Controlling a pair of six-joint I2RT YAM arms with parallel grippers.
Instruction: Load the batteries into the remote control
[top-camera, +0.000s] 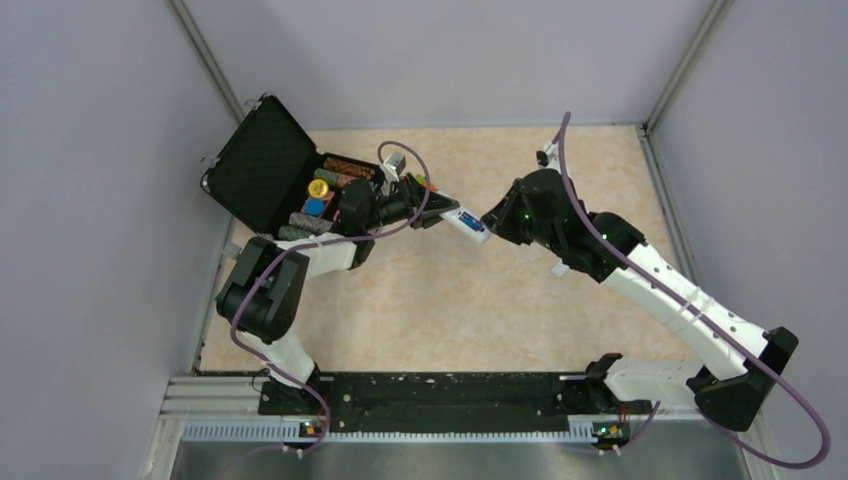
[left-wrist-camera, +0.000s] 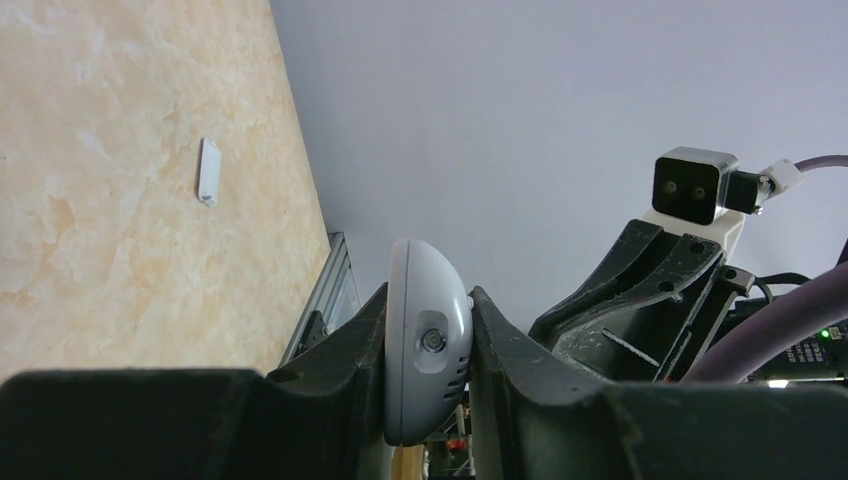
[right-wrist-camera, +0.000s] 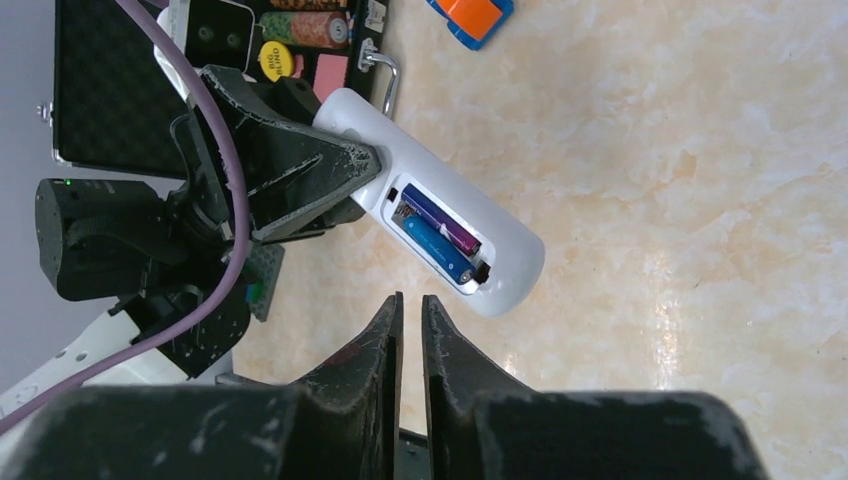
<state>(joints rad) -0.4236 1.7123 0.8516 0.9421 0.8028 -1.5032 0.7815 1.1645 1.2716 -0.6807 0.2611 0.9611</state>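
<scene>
My left gripper is shut on one end of the white remote control and holds it above the table. From the left wrist the remote's rounded end sits wedged between both fingers. The right wrist view shows the remote with its back compartment uncovered. Both batteries lie side by side in it, the purple one and the blue one. My right gripper hovers just short of the remote's free end. Its jaws are all but shut, with only a thin slit and nothing between them.
An open black case with striped chip stacks stands at the back left. An orange-blue toy car sits beside it. A small flat white piece lies on the table under the right arm. Grey walls enclose the table.
</scene>
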